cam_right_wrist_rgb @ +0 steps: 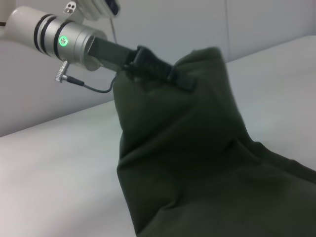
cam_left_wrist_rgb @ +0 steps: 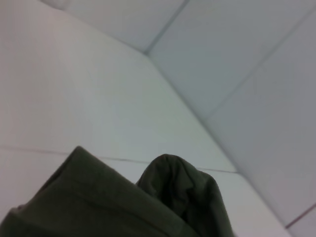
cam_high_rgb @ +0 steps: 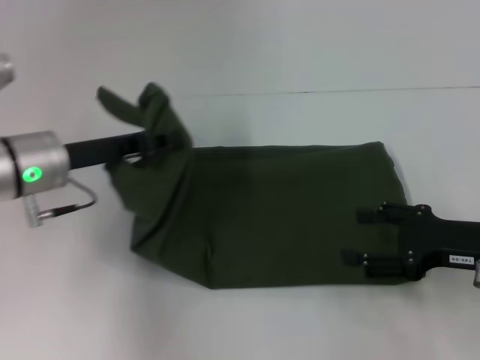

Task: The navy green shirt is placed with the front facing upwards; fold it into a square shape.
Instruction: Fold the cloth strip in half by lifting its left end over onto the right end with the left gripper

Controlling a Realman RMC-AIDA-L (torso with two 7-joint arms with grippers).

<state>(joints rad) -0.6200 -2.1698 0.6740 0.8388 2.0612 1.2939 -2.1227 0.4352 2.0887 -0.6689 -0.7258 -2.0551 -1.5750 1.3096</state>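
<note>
Plain white table (cam_high_rgb: 247, 322), pale panelled wall (cam_left_wrist_rgb: 237, 59).

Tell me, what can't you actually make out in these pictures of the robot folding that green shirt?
- Lettering and collar of the navy green shirt: no view shows them, only plain folded cloth.
- Left tool: head and right wrist views show it buried in bunched, lifted cloth, shut on it; its own wrist view shows only cloth.
- Right tool: open over the shirt's right end in the head view; whether it touches the cloth is unclear.
- Table: cut off by every picture's edges.
</note>
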